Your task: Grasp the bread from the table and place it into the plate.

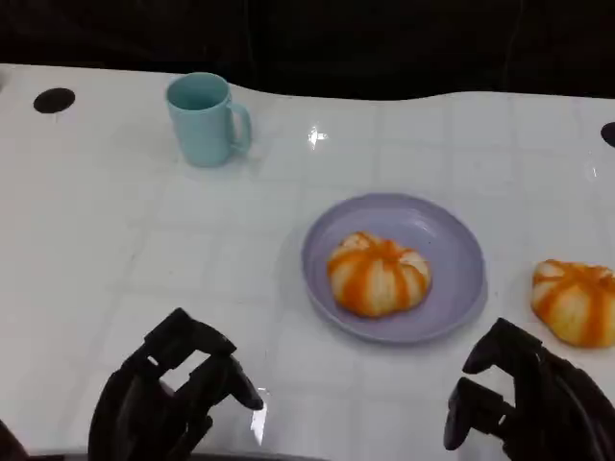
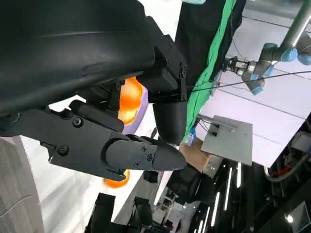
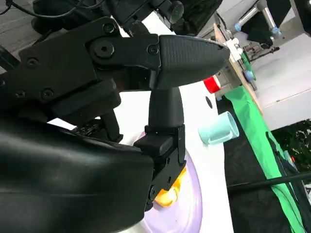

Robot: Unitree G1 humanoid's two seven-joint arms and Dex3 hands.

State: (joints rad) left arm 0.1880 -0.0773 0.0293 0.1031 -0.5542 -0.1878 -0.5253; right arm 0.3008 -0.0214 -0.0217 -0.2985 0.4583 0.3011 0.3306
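An orange-and-white striped bread [image 1: 379,274] lies in the lavender plate [image 1: 452,240] at the table's centre right. A second striped bread [image 1: 577,302] lies on the white table to the plate's right, near the edge of the head view. My right hand [image 1: 524,403] hovers at the front right, just below that second bread, holding nothing, fingers nearly closed. My left hand [image 1: 168,389] hangs at the front left, empty, fingers nearly closed. The left wrist view shows the plate [image 2: 141,104] and bread [image 2: 130,99] behind my fingers [image 2: 141,155]. The right wrist view shows the plate [image 3: 192,204] and bread [image 3: 170,194].
A light-blue mug [image 1: 204,119] stands at the back left, also in the right wrist view as the mug [image 3: 219,129]. Black round holes [image 1: 54,100] mark the table's far corners. A dark backdrop runs behind the table's rear edge.
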